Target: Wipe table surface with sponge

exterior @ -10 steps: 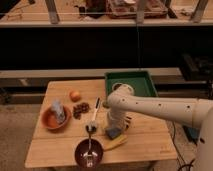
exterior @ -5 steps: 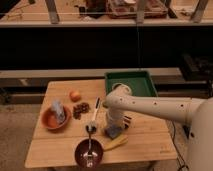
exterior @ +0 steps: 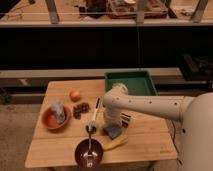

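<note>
A blue-grey sponge (exterior: 113,131) lies on the wooden table (exterior: 145,142) near the front middle. My gripper (exterior: 119,122) points down right over the sponge, touching it or just above it, at the end of the white arm (exterior: 150,104) that reaches in from the right. The arm hides part of the sponge's back edge.
A banana (exterior: 116,143) lies just in front of the sponge. A dark red bowl with a fork (exterior: 89,152) is at front left, with a dish brush (exterior: 93,116) beside it. Also here: grapes (exterior: 81,108), an orange (exterior: 75,95), an orange bowl (exterior: 54,118) and a green tray (exterior: 131,81) at the back.
The arm's bend has shifted slightly left and down. The sponge and gripper stay at about the same spot on the table.
</note>
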Robot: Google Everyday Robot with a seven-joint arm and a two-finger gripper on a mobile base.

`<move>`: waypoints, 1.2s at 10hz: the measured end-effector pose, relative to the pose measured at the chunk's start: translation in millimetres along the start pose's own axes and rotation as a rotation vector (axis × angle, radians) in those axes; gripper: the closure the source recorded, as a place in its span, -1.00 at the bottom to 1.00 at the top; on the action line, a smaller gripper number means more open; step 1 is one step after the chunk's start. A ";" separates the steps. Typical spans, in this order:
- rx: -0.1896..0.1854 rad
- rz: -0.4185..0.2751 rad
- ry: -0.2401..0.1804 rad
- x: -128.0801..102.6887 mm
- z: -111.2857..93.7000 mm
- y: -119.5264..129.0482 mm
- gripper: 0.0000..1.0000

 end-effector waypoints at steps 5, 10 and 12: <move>-0.031 0.000 0.001 -1.0 -3.2 -3.0 0.24; -0.070 0.049 0.013 -9.5 -22.6 7.0 1.00; -0.050 0.126 0.053 -7.3 -51.5 26.0 1.00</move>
